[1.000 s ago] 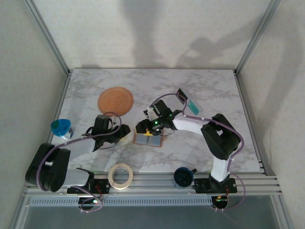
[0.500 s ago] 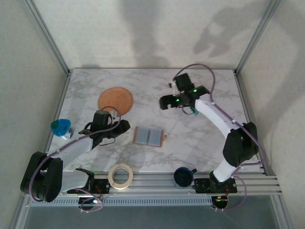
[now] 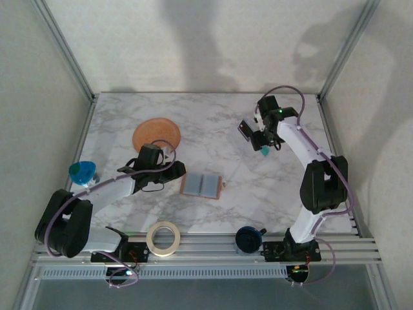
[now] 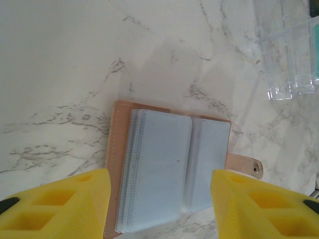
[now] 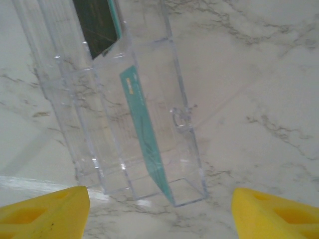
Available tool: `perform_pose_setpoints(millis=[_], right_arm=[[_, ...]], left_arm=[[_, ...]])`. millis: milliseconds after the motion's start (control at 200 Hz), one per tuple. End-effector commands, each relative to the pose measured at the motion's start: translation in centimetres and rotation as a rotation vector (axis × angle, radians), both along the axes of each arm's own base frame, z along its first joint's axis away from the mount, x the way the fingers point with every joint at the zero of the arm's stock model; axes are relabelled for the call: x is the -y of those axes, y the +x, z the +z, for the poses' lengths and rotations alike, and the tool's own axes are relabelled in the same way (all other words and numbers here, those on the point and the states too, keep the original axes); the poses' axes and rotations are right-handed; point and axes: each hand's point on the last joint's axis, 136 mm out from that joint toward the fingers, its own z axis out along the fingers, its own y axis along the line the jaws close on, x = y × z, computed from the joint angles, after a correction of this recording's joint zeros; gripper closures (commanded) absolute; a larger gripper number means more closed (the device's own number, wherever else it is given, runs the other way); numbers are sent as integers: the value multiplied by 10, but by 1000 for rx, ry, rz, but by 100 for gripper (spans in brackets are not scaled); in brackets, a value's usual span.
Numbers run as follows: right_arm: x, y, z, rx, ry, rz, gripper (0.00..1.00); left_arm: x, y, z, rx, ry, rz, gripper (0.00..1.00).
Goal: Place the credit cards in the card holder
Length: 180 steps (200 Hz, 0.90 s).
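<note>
Left gripper [image 3: 170, 172] sits low over the bench [image 3: 129, 110], just left of the wallet [image 3: 202, 185]. The wallet lies flat and wide open near the middle of the bench, closer to the front edge.

From the left wrist, the yellow fingers [image 4: 55, 199] are spread wide with nothing between them, one to each side of the wallet [image 4: 169, 169]. The tan leather shows as a border on the left. Pale clear sleeves fan out across both halves, and the snap tab [image 4: 244, 166] sticks out on the right. No card can be seen in the sleeves from here. Top right in that view there's the corner of a clear rack [image 4: 286, 55], well apart from the wallet.

Over to the right gripper [image 3: 264, 137]: it's reaching out over the far right part of the bench, right above that rack. From overhead, a dark card [image 3: 245, 129] pokes out on the left of the gripper, and a teal card [image 3: 264, 150] shows just below it.

The right wrist view has the rack [image 5: 164, 74] straight ahead, a slotted clear box on the marble. The teal card [image 5: 144, 144] stands on edge in one slot, and the dark card [image 5: 97, 22] is in a slot further back. The right fingers [image 5: 45, 206] are far apart at the bottom corners, holding nothing and clear of the rack.

An orange disc [image 3: 156, 135] lies behind the left gripper, and a tape roll [image 3: 162, 237] sits at the front rail.
</note>
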Motion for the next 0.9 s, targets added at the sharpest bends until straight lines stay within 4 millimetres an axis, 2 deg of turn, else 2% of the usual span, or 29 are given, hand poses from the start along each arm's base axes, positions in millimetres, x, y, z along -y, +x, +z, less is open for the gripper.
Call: perform_pose_setpoints(millis=[0, 125, 225, 380, 486, 616, 741, 896], right_arm=[[19, 4, -13, -37, -152, 29, 25], [26, 9, -31, -71, -220, 40, 15], [27, 19, -36, -38, -242, 44, 14], [34, 23, -28, 23, -318, 37, 17], [31, 28, -19, 94, -361, 53, 19], [30, 31, -14, 132, -398, 64, 23], [28, 34, -17, 134, -416, 75, 34], [28, 33, -16, 141, -437, 74, 43]], left_arm=[[2, 3, 2, 12, 30, -25, 45], [4, 3, 0, 9, 19, -32, 45], [4, 2, -1, 7, 34, -41, 45], [2, 1, 1, 15, 41, -43, 45], [0, 1, 0, 15, 56, -40, 45], [0, -1, -4, 4, 56, -44, 45], [-2, -2, -6, 2, 69, -38, 45], [-2, -1, -5, 0, 65, -40, 46]])
